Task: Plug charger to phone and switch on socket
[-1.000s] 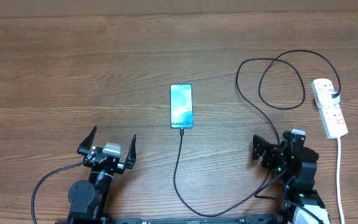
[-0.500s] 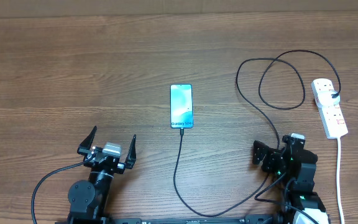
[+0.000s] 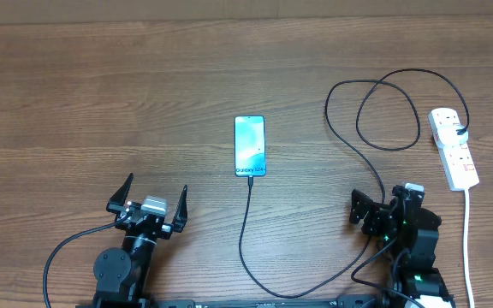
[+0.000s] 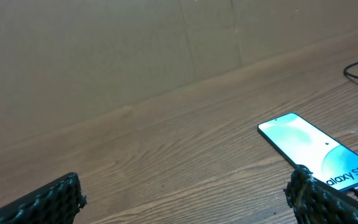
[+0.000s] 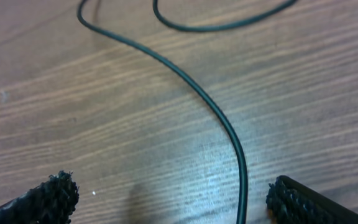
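Note:
The phone (image 3: 249, 145) lies flat mid-table, its blue-teal screen up, and also shows in the left wrist view as the phone (image 4: 316, 149). The charger (image 3: 245, 244), a thin black cable, meets the phone's near edge, curves along the front, then loops up to a black plug in the white socket (image 3: 454, 152) at the far right. My left gripper (image 3: 154, 192) stands open near the front edge, left of the phone, nothing between its fingers (image 4: 42, 202). My right gripper (image 3: 383, 205) is open too, low over the table, with the charger (image 5: 204, 99) running between its fingers (image 5: 309, 202).
A white cord (image 3: 467, 248) runs from the socket to the front edge on the far right. Both arm bases sit at the front edge, with a black arm cable (image 3: 58, 252) looping at the left base. A plain wall rises behind the table.
The right arm has drawn back a little toward the front edge. The left arm, phone and cable have not moved.

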You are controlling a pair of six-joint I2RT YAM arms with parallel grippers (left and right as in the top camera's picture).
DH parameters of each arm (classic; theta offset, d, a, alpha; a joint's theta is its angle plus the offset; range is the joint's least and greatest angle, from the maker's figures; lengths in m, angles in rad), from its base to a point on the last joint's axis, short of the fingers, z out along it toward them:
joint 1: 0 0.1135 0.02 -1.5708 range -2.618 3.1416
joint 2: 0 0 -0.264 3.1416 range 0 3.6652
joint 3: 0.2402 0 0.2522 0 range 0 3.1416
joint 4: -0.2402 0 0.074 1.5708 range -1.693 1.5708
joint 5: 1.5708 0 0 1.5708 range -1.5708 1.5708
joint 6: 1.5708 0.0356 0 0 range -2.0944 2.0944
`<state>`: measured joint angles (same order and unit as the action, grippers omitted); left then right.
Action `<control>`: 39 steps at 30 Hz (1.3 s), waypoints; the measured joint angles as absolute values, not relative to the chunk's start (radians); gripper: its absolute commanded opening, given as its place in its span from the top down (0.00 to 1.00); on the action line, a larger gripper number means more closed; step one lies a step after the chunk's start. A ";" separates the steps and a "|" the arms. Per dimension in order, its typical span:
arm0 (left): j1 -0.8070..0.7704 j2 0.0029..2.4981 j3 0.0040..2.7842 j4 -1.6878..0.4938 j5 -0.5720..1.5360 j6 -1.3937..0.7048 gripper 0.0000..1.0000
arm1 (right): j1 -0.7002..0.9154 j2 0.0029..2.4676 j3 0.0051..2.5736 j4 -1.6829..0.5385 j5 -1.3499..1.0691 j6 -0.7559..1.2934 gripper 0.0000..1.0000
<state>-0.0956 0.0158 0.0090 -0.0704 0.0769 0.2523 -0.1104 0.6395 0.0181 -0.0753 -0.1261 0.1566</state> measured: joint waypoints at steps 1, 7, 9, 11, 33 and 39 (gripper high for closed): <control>-0.096 0.016 0.009 -0.070 0.077 0.252 0.00 | -0.110 0.630 0.018 -0.076 -0.126 0.157 0.00; -0.096 0.016 0.009 -0.070 0.077 0.252 0.00 | -0.110 0.552 0.018 -0.075 -0.126 0.157 0.00; -0.096 0.016 0.009 -0.070 0.077 0.252 0.00 | -0.110 0.540 0.018 -0.076 -0.126 0.157 0.00; -0.096 0.016 0.009 -0.070 0.077 0.252 0.00 | -0.110 0.531 0.018 -0.076 -0.126 0.157 0.00; -0.096 0.016 0.009 -0.070 0.077 0.252 0.00 | -0.100 0.311 0.018 -0.076 -0.126 0.157 0.00; -0.096 0.016 0.009 -0.070 0.077 0.252 0.00 | -0.027 0.223 0.018 -0.076 -0.126 0.157 0.00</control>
